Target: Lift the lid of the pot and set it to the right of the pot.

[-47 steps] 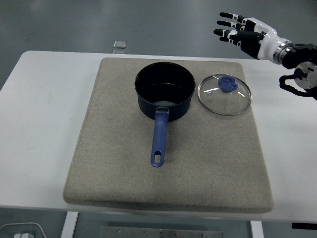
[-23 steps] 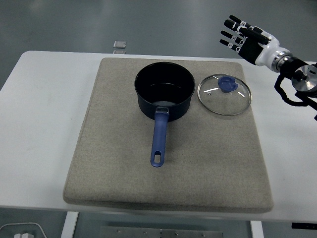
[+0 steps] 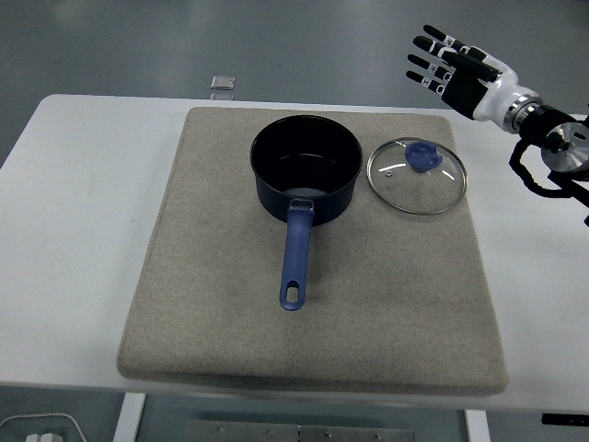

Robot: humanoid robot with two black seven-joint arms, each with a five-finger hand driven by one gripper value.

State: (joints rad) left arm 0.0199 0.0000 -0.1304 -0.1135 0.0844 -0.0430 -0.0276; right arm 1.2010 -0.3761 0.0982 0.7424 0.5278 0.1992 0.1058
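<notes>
While cut off at the edge, right arm (image 3: 552,147), fingers (image 3: 433,60) spread

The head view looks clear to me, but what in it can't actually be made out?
- Left arm: not in the head view at all.
- Right arm: cut off by the right edge past the wrist; only the right hand, fingers spread, shows fully.
- Small object at the table's far edge: too small to identify.
- Pot floor: partly hidden by its near wall.
- White item at the bottom left corner: cut off by the edge.
</notes>
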